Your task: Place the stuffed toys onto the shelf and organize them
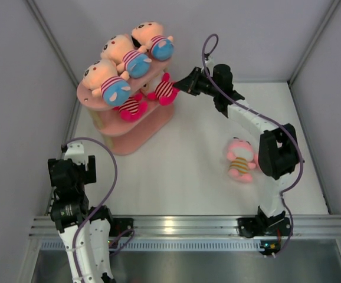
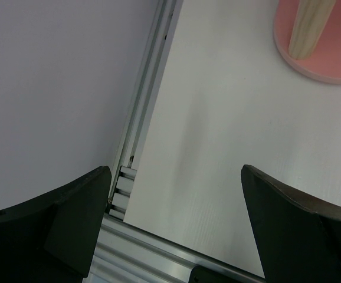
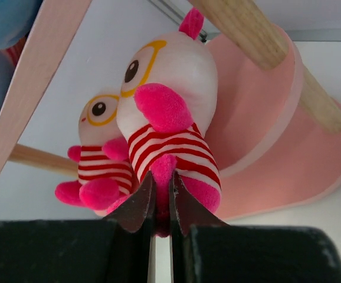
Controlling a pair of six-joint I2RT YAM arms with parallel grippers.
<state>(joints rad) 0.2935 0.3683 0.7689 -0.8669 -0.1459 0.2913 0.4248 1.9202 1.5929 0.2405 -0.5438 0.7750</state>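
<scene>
The pink shelf [image 1: 153, 127] stands at the back left. Three peach-headed toys with blue bottoms [image 1: 136, 63] lie on its top board. Two white-faced magenta toys with glasses sit on the middle board: one [image 1: 132, 107] at the left, one [image 1: 166, 89] at the right. My right gripper [image 1: 180, 84] is shut on the right one's leg; in the right wrist view the toy [image 3: 169, 106] sits upright beside the other [image 3: 99, 147], with the gripper [image 3: 161, 184] pinching its magenta leg. A pink toy with yellow stripes [image 1: 241, 159] lies on the table. My left gripper [image 2: 176, 177] is open and empty.
White walls enclose the table at left, back and right. An aluminium rail [image 1: 182, 225] runs along the near edge. The left arm [image 1: 70, 188] is folded near the front left corner. A wooden post and the pink base board [image 2: 312, 35] show in the left wrist view.
</scene>
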